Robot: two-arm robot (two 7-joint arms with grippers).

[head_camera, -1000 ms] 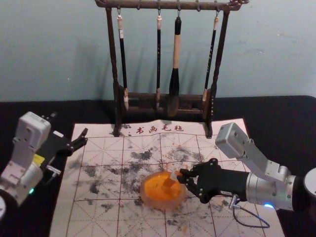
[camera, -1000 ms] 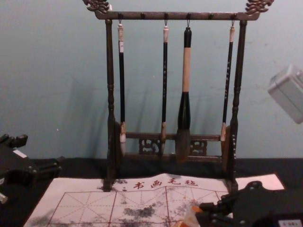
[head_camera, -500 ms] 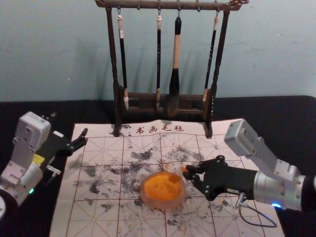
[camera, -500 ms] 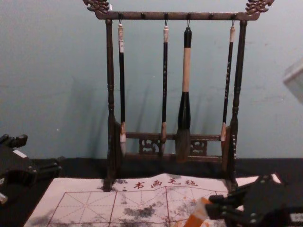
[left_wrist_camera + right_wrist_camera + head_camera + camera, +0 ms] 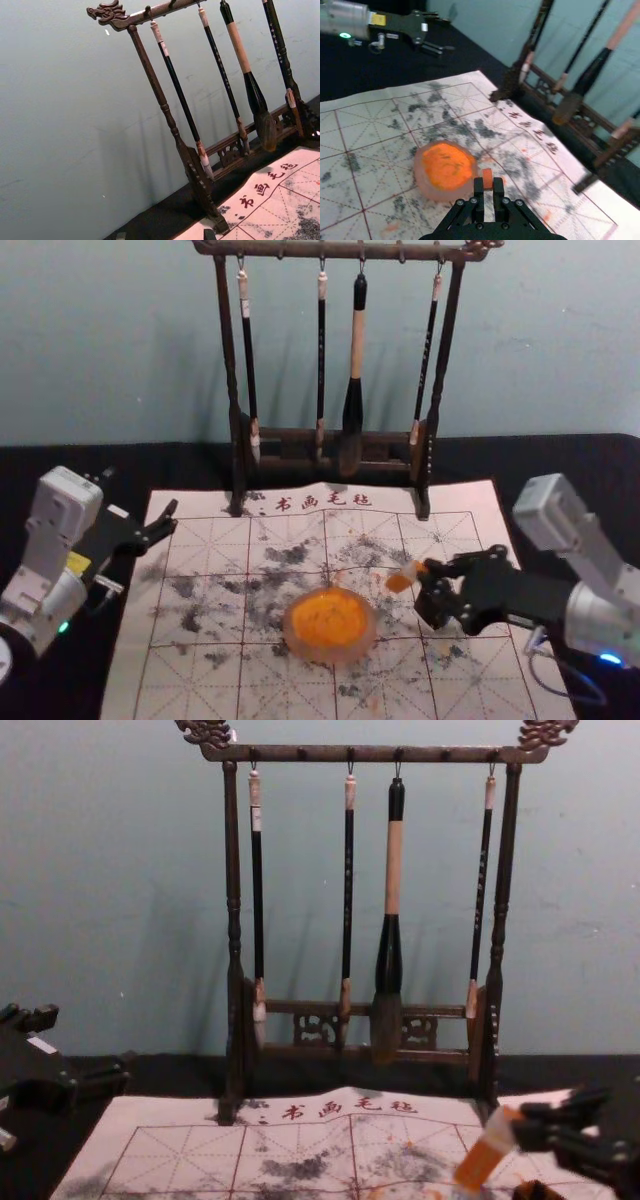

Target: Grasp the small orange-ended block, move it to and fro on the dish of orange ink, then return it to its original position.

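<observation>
My right gripper (image 5: 420, 572) is off the dish's right side, shut on the small block (image 5: 400, 581). In the chest view the block (image 5: 484, 1158) tilts, its orange end low and a pale band above. Seen from the right wrist, the block's orange top (image 5: 487, 178) sits between the fingertips of the right gripper (image 5: 488, 189). The round dish (image 5: 330, 626) of orange ink rests on the white mat, apart from the block; the right wrist view shows the dish (image 5: 445, 169) too. My left gripper (image 5: 140, 491) idles open by the mat's left edge.
Behind the mat (image 5: 200, 680) stands a dark wooden rack (image 5: 330, 434) with several brushes hanging from it, among them a thick brush (image 5: 355, 380). Black cloth (image 5: 560, 475) surrounds the mat. A pale wall (image 5: 120, 340) rises behind.
My right gripper has moved right from over the dish with the block in it, and the block's orange lower end now shows clear of the ink. The left arm has stayed still.
</observation>
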